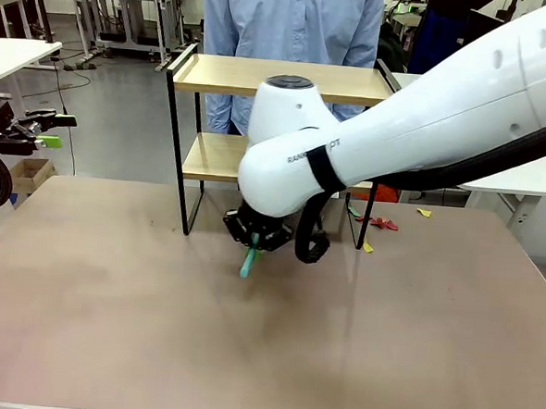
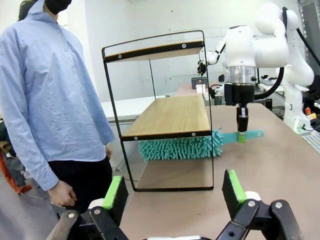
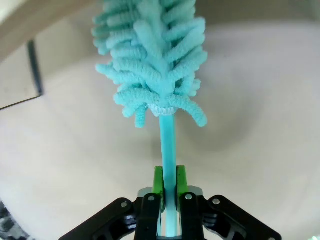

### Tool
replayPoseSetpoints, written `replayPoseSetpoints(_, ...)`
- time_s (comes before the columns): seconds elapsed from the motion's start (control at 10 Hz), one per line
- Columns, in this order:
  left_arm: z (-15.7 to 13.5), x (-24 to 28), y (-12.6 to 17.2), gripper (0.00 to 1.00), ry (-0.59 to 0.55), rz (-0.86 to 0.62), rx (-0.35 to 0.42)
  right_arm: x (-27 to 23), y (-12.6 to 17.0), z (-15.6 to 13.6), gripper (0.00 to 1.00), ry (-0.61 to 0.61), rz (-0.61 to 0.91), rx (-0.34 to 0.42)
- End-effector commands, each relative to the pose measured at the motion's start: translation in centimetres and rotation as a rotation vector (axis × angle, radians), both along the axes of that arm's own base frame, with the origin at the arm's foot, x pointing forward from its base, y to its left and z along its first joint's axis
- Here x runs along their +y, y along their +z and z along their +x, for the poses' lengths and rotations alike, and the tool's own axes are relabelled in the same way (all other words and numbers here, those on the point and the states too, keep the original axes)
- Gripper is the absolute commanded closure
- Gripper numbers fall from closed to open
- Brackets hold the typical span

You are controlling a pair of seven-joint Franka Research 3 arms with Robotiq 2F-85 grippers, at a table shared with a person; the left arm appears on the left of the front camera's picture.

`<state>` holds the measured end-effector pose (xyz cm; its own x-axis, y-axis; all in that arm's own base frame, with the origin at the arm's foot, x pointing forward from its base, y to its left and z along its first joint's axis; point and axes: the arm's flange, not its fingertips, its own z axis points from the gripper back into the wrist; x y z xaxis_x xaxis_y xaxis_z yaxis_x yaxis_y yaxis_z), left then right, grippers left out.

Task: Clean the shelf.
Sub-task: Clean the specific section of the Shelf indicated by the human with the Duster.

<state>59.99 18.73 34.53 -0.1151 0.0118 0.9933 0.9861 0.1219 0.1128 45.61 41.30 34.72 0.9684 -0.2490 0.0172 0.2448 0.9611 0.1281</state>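
Shelf [image 2: 170,117] at the far edge of the table [image 1: 108,324], lower board directly over the duster [image 2: 180,147]; right gripper [image 3: 169,177] clamps the duster handle.

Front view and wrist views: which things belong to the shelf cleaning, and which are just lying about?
In the job:
- shelf
- teal duster, head under the lower board
- right pincer, shut on the duster's handle

Lying about:
- coloured scraps on the table beside the shelf
- left pincer, open and empty
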Motion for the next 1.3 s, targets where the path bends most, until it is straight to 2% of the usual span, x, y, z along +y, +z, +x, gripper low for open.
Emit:
replayPoseSetpoints(0.0, -0.2, -0.2, 0.2, 0.00, -0.006, 0.006, -0.012, -3.6, -0.2, -0.5, 0.87, -0.025, -0.020, 0.051)
replayPoseSetpoints(0.5, -0.2, -0.2, 0.2, 0.00, -0.006, 0.006, -0.012, -10.7, 1.2, -0.5, 0.87, -0.099, -0.109, 0.083)
replayPoseSetpoints(0.8, -0.2, -0.2, 0.2, 0.00, -0.006, 0.006, -0.012, -13.8, 1.1, -1.1, 0.87, -0.115, -0.220, 0.127)
replayPoseSetpoints(0.9, -0.2, -0.2, 0.2, 0.00, -0.006, 0.006, -0.012, -14.6, 1.6, -1.5, 0.87, -0.110, -0.237, 0.109)
replayPoseSetpoints(1.0, -0.2, -0.2, 0.2, 0.00, -0.006, 0.006, -0.012, -14.5, 2.6, -2.3, 0.87, -0.041, -0.199, 0.043)
replayPoseSetpoints(1.1, -0.2, -0.2, 0.2, 0.00, -0.006, 0.006, -0.012, -13.4, 1.0, -0.8, 0.87, -0.126, -0.201, 0.120)
replayPoseSetpoints(1.2, -0.2, -0.2, 0.2, 0.00, -0.006, 0.006, -0.012, -13.4, 1.0, -0.8, 0.87, -0.126, -0.201, 0.120)
